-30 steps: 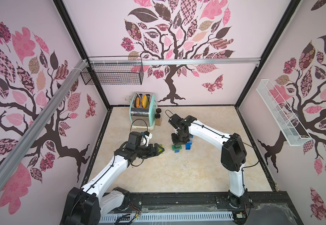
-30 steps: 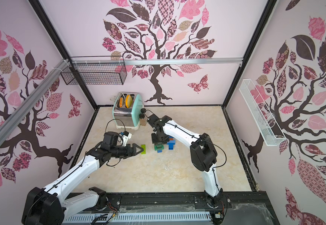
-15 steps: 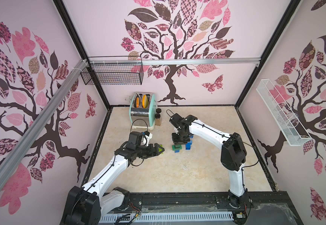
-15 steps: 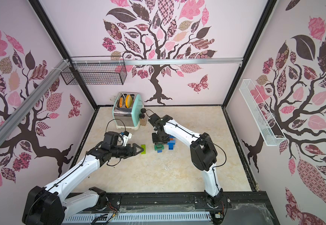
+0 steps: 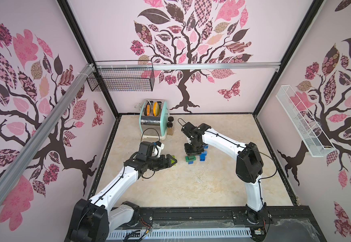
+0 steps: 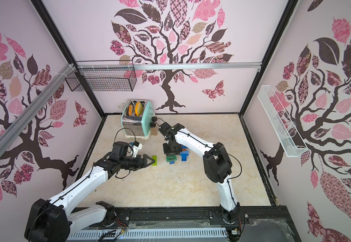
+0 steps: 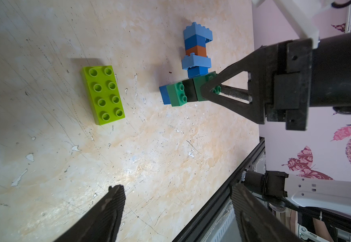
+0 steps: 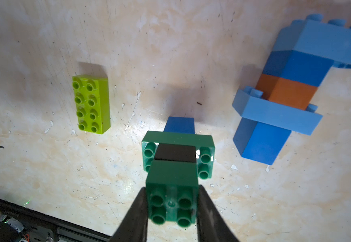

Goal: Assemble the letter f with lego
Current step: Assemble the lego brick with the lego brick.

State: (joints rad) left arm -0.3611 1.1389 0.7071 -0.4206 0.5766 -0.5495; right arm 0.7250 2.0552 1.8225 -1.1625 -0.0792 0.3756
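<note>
R fingers (image 8: 138, 211) pinch top of green stack (image 8: 176, 138) at centre of table (image 5: 191, 188). Blue stack (image 8: 279, 113) lies just beside. Lime brick (image 7: 103, 94) apart, flat, nr spread L fingers (image 7: 107, 213). Toaster (image 5: 152, 123), 2 jars (image 5: 169, 128) at rear, side by side. R wrist (image 5: 193, 142) covers green stack's top in both top views; base contact unclear.

Left arm (image 5: 116, 184) reaching from lower left toward frame centre in a top view, forearm sloping down from a raised elbow, left gripper (image 5: 173, 161) with jaws spread wide, right arm (image 5: 222, 144) arching in from lower right, wrist pointing straight down, right gripper (image 8: 172, 206) pinching a dark green brick (image 8: 171, 180) between its fingers
</note>
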